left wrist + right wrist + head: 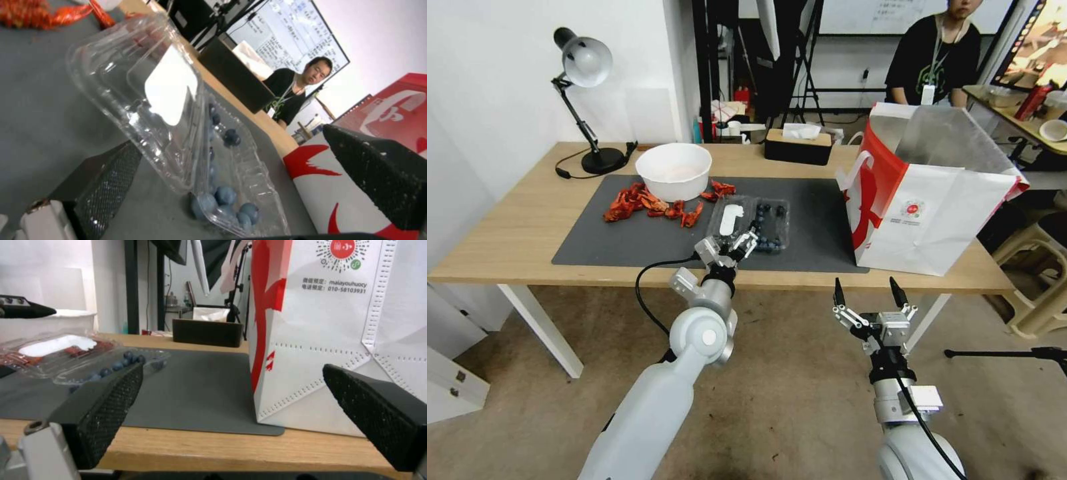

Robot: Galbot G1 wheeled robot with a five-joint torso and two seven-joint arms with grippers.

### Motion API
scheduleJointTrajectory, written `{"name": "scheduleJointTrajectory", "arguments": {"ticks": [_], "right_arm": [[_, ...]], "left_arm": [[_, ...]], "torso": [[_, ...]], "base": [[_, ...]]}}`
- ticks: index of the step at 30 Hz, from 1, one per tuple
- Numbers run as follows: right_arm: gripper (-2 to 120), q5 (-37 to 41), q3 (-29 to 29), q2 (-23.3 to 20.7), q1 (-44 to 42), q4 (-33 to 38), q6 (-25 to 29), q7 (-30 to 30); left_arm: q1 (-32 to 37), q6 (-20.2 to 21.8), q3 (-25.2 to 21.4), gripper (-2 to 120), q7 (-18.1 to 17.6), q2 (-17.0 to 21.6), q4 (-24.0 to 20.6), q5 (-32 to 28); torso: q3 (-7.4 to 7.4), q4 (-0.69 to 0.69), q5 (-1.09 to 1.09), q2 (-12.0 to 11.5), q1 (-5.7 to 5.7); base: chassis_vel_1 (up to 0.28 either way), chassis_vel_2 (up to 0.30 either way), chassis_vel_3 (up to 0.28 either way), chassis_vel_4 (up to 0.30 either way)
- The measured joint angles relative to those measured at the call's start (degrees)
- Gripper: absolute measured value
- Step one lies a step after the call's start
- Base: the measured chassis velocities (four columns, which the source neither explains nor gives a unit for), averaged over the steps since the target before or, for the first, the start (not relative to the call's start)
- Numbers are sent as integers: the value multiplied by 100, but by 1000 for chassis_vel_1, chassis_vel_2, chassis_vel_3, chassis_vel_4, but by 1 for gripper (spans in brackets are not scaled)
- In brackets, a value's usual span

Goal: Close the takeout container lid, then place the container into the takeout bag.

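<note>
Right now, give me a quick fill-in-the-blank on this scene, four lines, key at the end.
1. The lid of the takeout container is ____, not closed.
2. The takeout container holds dark ____.
3. The left claw is at the container; the right claw, off the table edge, has its fingers ____.
4. The takeout bag stands to the robot's ____ of the container.

Missing words: open; blueberries; open; right

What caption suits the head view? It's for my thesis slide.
Left pincer open at the near edge of the open takeout container; right pincer waits open before the table, near the takeout bag.
</note>
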Motion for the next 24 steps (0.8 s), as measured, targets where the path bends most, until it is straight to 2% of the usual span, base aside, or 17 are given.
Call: {"name": "scheduleJointTrajectory", "arguments": {"ticks": [13,24], "right_arm": [[100,-64,-9,63,-38,4,32,-12],[100,-73,6,90,-51,4,41,-15]], "left_arm": [[-97,-316,142,100,480,235,22,438],[-341,-252,282,100,438,336,-106,-97]], "torso": [[-1,-1,-1,0,0],[-1,-1,-1,0,0]], "base": [[0,0,0,0],[0,0,0,0]]}}
